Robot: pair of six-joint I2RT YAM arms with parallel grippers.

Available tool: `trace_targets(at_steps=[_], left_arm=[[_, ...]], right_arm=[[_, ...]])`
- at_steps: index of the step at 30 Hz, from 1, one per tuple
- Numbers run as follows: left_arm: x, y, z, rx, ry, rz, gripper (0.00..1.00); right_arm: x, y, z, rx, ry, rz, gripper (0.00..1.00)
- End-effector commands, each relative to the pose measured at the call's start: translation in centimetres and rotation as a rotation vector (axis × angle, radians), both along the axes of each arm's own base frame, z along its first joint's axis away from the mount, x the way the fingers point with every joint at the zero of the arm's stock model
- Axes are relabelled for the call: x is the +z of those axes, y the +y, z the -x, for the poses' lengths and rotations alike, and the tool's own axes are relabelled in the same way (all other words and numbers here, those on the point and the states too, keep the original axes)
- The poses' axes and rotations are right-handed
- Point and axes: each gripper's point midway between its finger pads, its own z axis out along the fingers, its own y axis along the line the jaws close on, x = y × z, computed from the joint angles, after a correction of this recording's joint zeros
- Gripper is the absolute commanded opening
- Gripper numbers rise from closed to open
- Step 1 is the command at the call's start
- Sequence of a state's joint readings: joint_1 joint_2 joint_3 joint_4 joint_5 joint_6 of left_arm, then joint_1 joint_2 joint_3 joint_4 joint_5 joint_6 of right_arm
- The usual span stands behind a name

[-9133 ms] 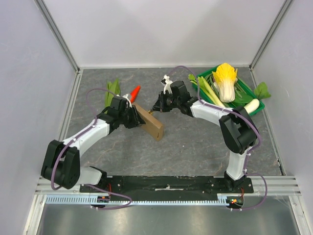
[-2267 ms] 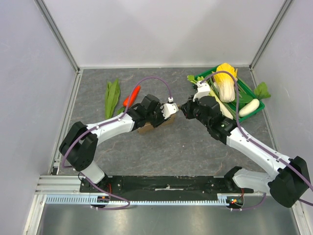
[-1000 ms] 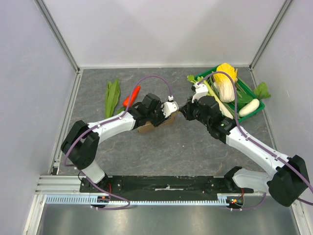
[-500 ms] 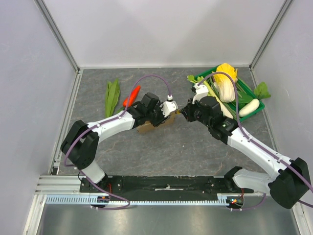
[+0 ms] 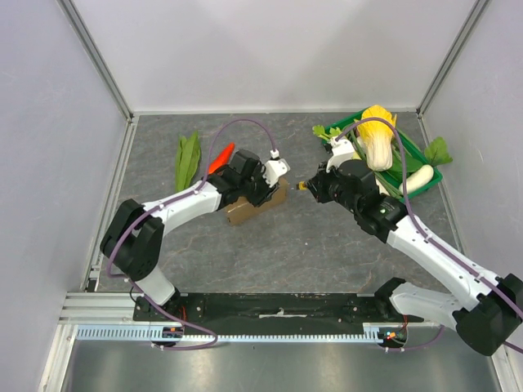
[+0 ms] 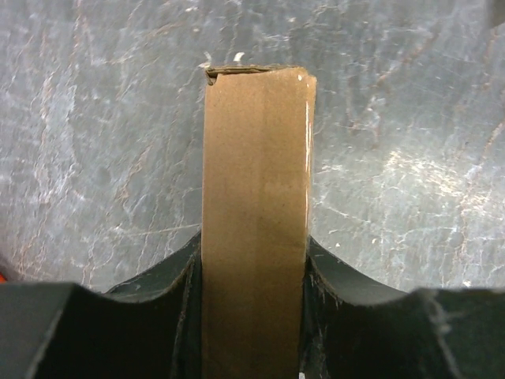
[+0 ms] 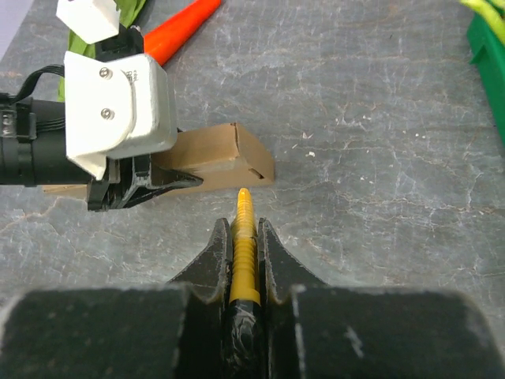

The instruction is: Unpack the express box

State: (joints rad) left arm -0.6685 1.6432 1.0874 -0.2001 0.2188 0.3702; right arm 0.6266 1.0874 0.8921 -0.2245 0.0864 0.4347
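The express box (image 5: 255,207), a thin brown cardboard box, stands on its long edge on the grey table. My left gripper (image 5: 263,192) is shut on it across its thin sides; the left wrist view shows the box (image 6: 256,197) running forward between my left gripper's (image 6: 254,253) jaws. My right gripper (image 5: 311,186) is shut on a yellow ribbed tool (image 7: 244,229). The tool's tip points at the box's near end (image 7: 213,154), a small gap away. The right wrist view also shows the left gripper (image 7: 150,185) on the box.
An orange carrot (image 5: 221,157) and a green leaf (image 5: 187,159) lie behind the box at the left. A green crate (image 5: 435,173) at the back right holds a cabbage (image 5: 377,139), a white radish (image 5: 418,176) and greens. Walls stand on three sides.
My left gripper has shifted the box a little back and left. My right gripper, with the yellow tool, has drawn slightly away from the box's end.
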Motion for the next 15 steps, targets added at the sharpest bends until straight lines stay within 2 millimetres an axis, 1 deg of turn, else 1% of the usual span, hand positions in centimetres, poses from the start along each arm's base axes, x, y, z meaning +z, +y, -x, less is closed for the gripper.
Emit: trace_targets(at_steps=[1, 3, 4, 5, 6, 7, 8, 9, 13, 15], left_arm=[[-0.4, 0.2, -0.6, 0.079, 0.06, 0.024, 0.42], [0.0, -0.1, -0.4, 0.072, 0.07, 0.044, 0.48], [0.3, -0.5, -0.3, 0.06, 0.075, 0.061, 0.53], [0.6, -0.6, -0.2, 0.053, 0.077, 0.071, 0.61], [1.1, -0.9, -0.3, 0.048, 0.074, 0.087, 0.66], [1.3, -1.1, -0.2, 0.041, 0.077, 0.097, 0.91], [1.5, -1.2, -0.3, 0.041, 0.075, 0.101, 0.94], [1.7, -1.4, -0.5, 0.044, 0.072, 0.107, 0.94], [2.4, -1.4, -1.3, 0.065, 0.043, 0.115, 0.96], [2.5, -1.3, -1.6, 0.082, 0.038, 0.113, 0.95]], right_arm=[[4.2, -0.8, -0.2, -0.047, -0.082, -0.041, 0.0], [4.2, -1.1, -0.1, -0.056, -0.087, -0.037, 0.0], [3.8, -1.1, -0.1, -0.055, -0.081, -0.028, 0.0], [3.7, -1.1, -0.1, -0.054, -0.078, -0.028, 0.0], [3.4, -1.1, -0.1, -0.053, -0.071, -0.024, 0.0], [3.1, -1.0, 0.0, -0.046, -0.064, -0.024, 0.0], [3.0, -0.8, 0.0, -0.044, -0.059, -0.025, 0.0], [2.8, -0.7, 0.0, -0.04, -0.055, -0.024, 0.0], [2.0, -0.1, 0.1, -0.009, -0.036, -0.024, 0.0], [1.1, 0.1, 0.1, 0.005, -0.02, -0.011, 0.0]])
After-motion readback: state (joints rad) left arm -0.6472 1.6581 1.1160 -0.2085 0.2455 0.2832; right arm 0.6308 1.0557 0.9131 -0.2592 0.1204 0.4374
